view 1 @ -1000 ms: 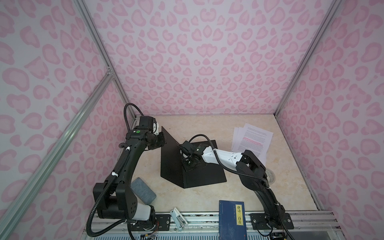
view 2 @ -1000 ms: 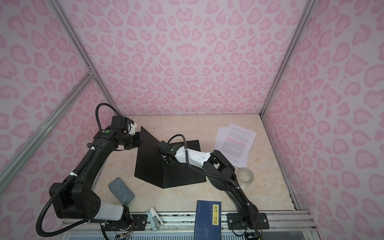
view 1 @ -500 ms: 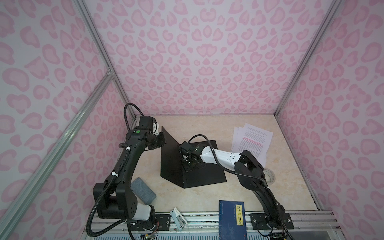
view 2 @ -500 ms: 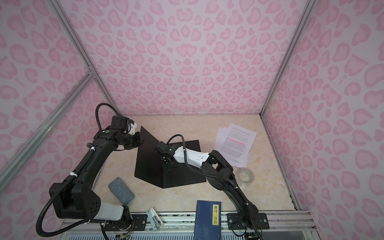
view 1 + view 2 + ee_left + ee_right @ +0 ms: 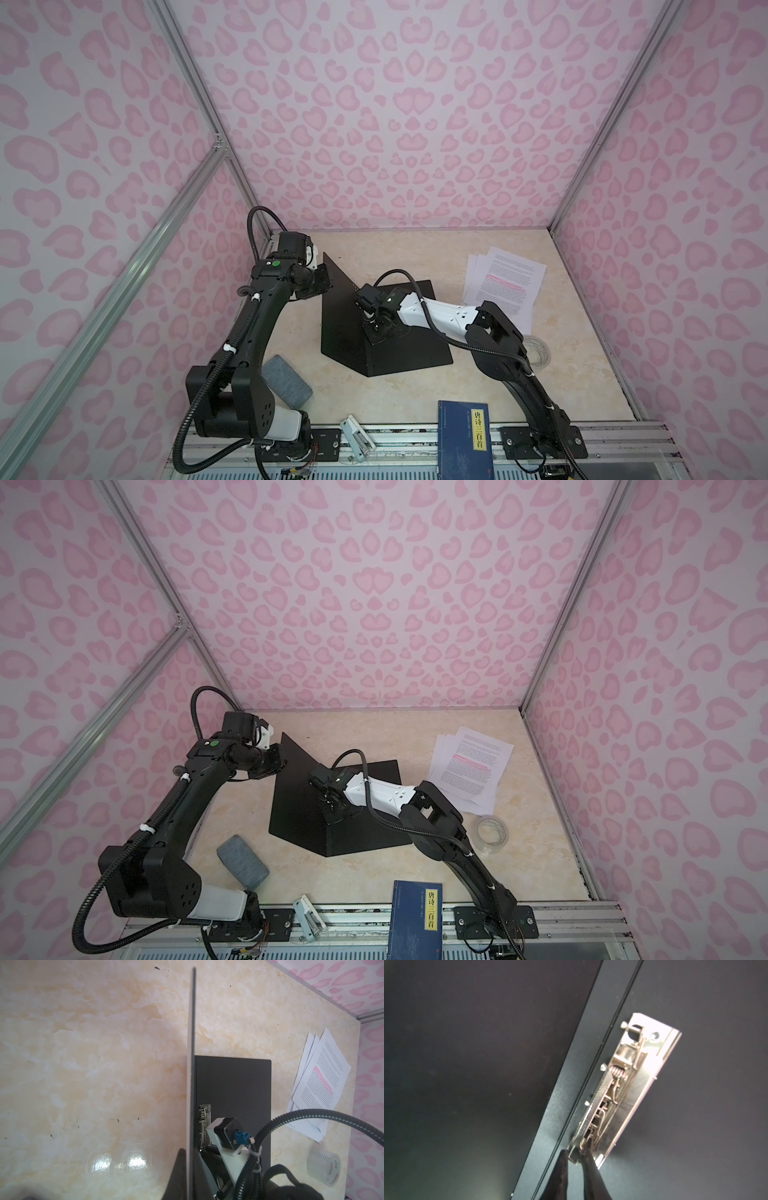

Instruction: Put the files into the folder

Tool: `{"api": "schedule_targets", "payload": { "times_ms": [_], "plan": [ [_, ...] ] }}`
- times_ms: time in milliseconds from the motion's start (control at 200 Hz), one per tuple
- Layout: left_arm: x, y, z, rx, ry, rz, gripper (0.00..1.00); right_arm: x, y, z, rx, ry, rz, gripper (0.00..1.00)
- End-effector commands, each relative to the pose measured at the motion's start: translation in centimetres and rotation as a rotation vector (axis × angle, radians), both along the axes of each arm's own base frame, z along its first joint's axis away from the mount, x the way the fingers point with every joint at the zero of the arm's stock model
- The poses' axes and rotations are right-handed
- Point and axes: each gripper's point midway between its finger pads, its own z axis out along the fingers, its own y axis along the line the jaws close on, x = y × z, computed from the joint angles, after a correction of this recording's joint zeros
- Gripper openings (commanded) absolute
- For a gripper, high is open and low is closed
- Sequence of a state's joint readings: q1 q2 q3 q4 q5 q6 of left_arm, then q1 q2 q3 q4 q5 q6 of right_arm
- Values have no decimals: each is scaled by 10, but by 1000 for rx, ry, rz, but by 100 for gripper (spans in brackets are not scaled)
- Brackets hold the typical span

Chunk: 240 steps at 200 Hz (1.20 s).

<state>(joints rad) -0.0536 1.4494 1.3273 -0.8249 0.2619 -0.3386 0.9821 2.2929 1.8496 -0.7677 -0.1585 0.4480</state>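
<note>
- Beige marbled desk [image 5: 395, 253], pink-patterned walls [image 5: 395, 124].
- Mid-desk, folder [image 5: 407, 357] lies open; files [image 5: 505, 286] back right, apart.
- Clamped on its raised cover: left end effector [image 5: 190, 1152].
- Only right wrist view shows right end effector [image 5: 575, 1154] closing on metal spine clip [image 5: 629, 1088].

Both top views are bright, lit evenly by soft light, with faint shadows on the tabletop [image 5: 415, 257]; the walls [image 5: 395, 124] look greyer toward the upper corners. In the left wrist view two white glare patches sit on the glossy tabletop. In the right wrist view the folder [image 5: 467, 1064] interior is dim, its metal clip [image 5: 633, 1093] glares white, and the right gripper [image 5: 575, 1154] is a blurred dark shape
</note>
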Motion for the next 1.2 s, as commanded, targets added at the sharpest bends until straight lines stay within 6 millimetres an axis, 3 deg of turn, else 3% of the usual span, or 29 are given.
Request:
{"api": "schedule_targets", "payload": {
  "times_ms": [0, 245, 270, 370, 955, 1195],
  "plan": [
    [0, -2, 2, -12, 4, -7, 3, -2, -8, -13, -50, 10, 7, 16],
    [0, -3, 1, -13, 8, -9, 3, -2, -12, -16, -76, 7, 6, 13],
    [5, -3, 12, -14, -21, -10, 3, -1, -13, -16, -80, 4, 4, 13],
    [6, -3, 13, -14, -23, -11, 3, -2, -16, -20, -94, 6, 4, 11],
    [6, -4, 12, -19, -18, -16, 3, -2, -24, -38, -151, 9, 4, 6],
    [6, -5, 10, -21, -13, -20, 3, 2, -27, -36, -167, -13, -2, 6]
  ]
}}
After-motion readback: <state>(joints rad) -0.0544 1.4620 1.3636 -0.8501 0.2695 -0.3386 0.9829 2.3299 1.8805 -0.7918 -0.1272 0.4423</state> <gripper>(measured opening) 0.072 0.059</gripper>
